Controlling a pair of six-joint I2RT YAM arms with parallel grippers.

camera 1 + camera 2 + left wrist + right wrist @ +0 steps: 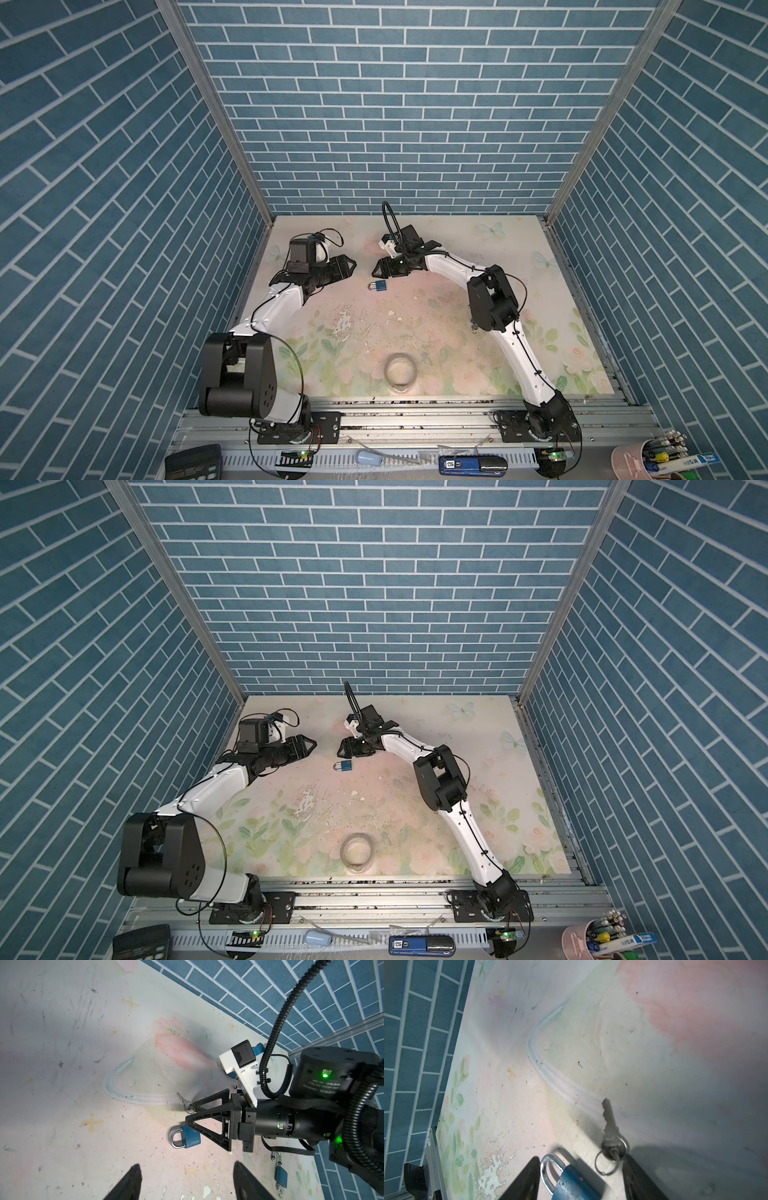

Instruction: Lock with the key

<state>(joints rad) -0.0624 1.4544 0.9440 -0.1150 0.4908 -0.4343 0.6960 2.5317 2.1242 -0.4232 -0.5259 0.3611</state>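
The right gripper [189,1111] and left gripper [354,262] both stood with jaws apart, empty. The right was nearer: the key [609,1124] lay at its tips, blade pointing away from it. The padlock [378,286] lay just beside, nearer the table's [457,249] far edge than its front. There was one loose key and three padlocks, the second padlock [281,1176] farther toward the right edge.

We find the padlock [571,1186] body cut off at the right wrist picture's edge. We cannot make out the key [609,1124] in either top view.
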